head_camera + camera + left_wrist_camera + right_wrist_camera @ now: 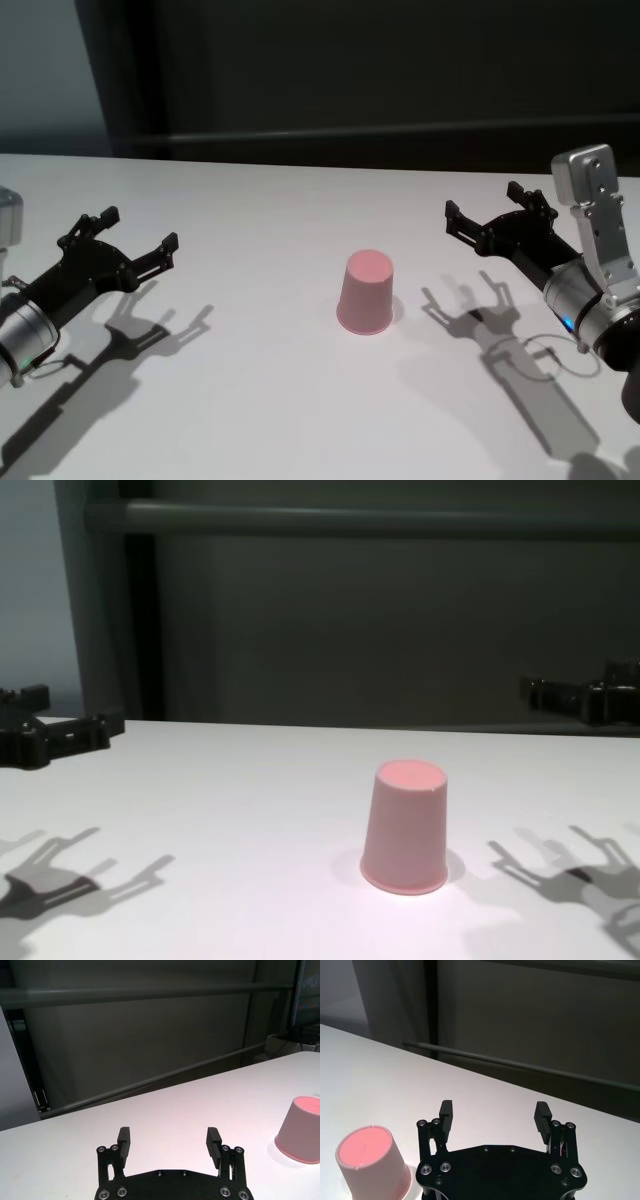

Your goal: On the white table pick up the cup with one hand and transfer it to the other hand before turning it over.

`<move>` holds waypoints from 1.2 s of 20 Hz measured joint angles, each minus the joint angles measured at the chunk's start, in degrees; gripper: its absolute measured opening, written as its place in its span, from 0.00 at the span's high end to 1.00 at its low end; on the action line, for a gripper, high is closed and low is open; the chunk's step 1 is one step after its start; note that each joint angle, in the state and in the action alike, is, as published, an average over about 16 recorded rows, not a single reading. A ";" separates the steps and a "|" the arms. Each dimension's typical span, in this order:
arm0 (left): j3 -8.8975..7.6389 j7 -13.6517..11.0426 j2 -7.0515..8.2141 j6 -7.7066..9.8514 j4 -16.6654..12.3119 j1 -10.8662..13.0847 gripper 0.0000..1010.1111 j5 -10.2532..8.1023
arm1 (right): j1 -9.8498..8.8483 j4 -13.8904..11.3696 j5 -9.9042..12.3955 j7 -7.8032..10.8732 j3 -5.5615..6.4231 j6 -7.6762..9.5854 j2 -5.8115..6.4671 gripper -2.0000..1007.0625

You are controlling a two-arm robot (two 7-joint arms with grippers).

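Note:
The pink cup (366, 292) stands upside down, rim on the white table (260, 400) and flat base up, near the middle; it also shows as the cup (405, 826), (300, 1130), (372, 1162). My left gripper (137, 230) hovers above the table far to the cup's left, open and empty; the left gripper (170, 1140) shows both fingers spread. My right gripper (480, 205) hovers to the cup's right, open and empty, its fingers wide in the right gripper (494, 1112) view. Neither touches the cup.
A dark wall with a horizontal rail (380, 520) runs behind the table's far edge (300, 162). Shadows of both grippers fall on the tabletop beside the cup.

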 joint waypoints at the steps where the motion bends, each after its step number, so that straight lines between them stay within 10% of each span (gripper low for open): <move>1: 0.00 0.00 0.00 0.00 0.00 0.00 0.01 0.00 | -0.36 -0.13 -0.05 -0.11 0.27 0.01 -0.04 0.01; 24: 0.00 0.00 0.00 0.00 0.00 0.00 0.01 0.00 | -2.98 -1.17 -0.33 -0.64 2.33 0.41 -0.48 0.01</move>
